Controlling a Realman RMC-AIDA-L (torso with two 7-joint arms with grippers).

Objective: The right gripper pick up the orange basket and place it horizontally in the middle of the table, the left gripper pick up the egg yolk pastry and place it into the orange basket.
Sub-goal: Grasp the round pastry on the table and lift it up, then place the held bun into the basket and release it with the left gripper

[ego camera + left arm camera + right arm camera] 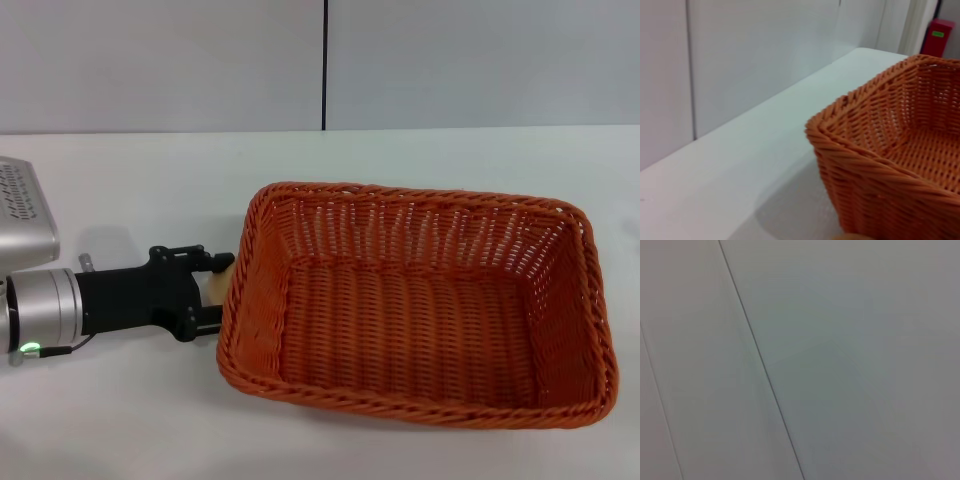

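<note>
The orange basket lies lengthwise on the white table, right of centre, and holds nothing. My left gripper reaches in from the left and stops just outside the basket's left wall, shut on the pale tan egg yolk pastry. Only a small patch of the pastry shows between the black fingers. The left wrist view looks from slightly above the rim at a corner of the basket, with a sliver of the pastry at the picture's edge. The right gripper is out of view; its wrist view shows only a grey panelled wall.
A silver part of my left arm with a perforated top shows at the head view's far left edge. A grey panelled wall runs behind the table. A red object stands beyond the table's far end in the left wrist view.
</note>
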